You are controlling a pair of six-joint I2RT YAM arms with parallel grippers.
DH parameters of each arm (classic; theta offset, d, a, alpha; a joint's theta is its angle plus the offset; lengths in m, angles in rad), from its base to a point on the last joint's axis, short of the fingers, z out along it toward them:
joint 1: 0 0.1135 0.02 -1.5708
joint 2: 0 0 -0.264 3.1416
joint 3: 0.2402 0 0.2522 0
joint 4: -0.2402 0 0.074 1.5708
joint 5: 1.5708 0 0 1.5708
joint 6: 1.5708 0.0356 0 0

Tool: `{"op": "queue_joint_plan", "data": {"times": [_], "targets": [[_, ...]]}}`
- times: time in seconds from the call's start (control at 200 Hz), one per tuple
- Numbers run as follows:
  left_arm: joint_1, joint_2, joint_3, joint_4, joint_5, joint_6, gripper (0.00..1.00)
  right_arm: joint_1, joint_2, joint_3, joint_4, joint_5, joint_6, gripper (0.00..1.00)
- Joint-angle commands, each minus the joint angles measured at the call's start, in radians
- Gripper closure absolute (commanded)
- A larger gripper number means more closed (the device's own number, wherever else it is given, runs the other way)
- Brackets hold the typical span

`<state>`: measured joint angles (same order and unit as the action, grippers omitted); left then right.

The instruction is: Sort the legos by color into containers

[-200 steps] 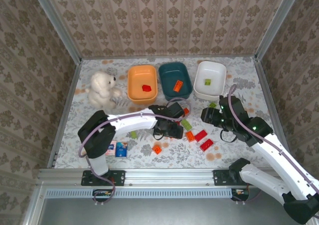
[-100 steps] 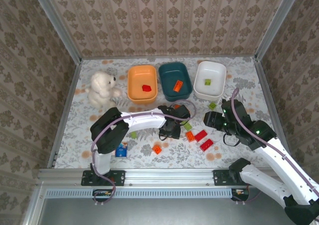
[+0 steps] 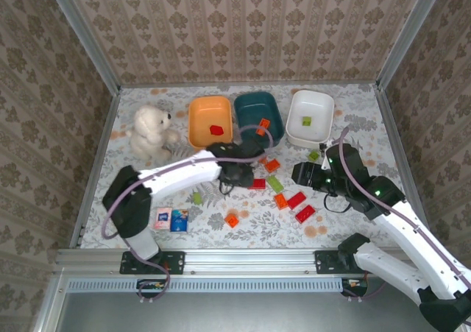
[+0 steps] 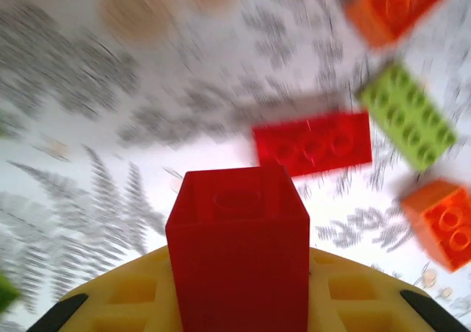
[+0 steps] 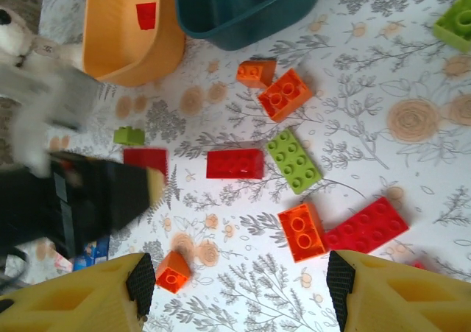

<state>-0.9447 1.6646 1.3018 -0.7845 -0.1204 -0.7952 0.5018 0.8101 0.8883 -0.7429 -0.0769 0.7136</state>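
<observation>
My left gripper point(image 3: 237, 174) is shut on a red lego point(image 4: 237, 236), held above the floral table; this lego also shows as a red block point(image 5: 146, 160) at the dark fingers. Under it lie a flat red lego point(image 4: 313, 142), a green lego point(image 4: 408, 115) and an orange lego point(image 4: 441, 221). My right gripper point(image 5: 240, 282) hangs open above loose legos: red point(image 5: 235, 163), green point(image 5: 294, 161), orange point(image 5: 302, 231) and a small orange one point(image 5: 174, 271). At the back stand the orange bowl point(image 3: 194, 126) holding a red lego, the teal bowl point(image 3: 243, 118) holding an orange one, and the white bowl point(image 3: 294, 122) holding a green one.
A white stuffed bear point(image 3: 151, 129) sits at the back left beside the orange bowl. A pink-and-blue packet point(image 3: 171, 219) lies near the front left. Two more red legos point(image 3: 300, 207) lie under my right arm, a green lego point(image 3: 314, 155) lies near the white bowl, and walls enclose the table.
My left gripper has risen and drawn back-left from the brick cluster with the red lego in it. My right gripper has shifted slightly left and stays open.
</observation>
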Motion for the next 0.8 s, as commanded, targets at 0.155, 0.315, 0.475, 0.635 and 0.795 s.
{"op": "queue_joint_plan", "data": {"times": [0.155,0.315,0.475,0.635,0.795], "targets": [[0.322,0.084,0.149,-0.044,-0.004,0.226,0.73,-0.006,0.11,0.026,0.09,-0.02,0.026,0.34],[0.43,0.273,0.331,-0.079,0.034,0.298,0.73,-0.011,0.173,0.049,0.094,-0.003,0.028,0.34],[0.465,0.422,0.476,-0.109,0.093,0.331,0.73,-0.02,0.224,0.067,0.083,0.008,0.033,0.34],[0.462,0.477,0.528,-0.111,0.163,0.325,0.72,-0.039,0.248,0.073,0.081,0.008,0.033,0.33],[0.465,0.486,0.501,-0.092,0.214,0.306,0.72,-0.055,0.261,0.062,0.09,0.004,0.043,0.33]]}}
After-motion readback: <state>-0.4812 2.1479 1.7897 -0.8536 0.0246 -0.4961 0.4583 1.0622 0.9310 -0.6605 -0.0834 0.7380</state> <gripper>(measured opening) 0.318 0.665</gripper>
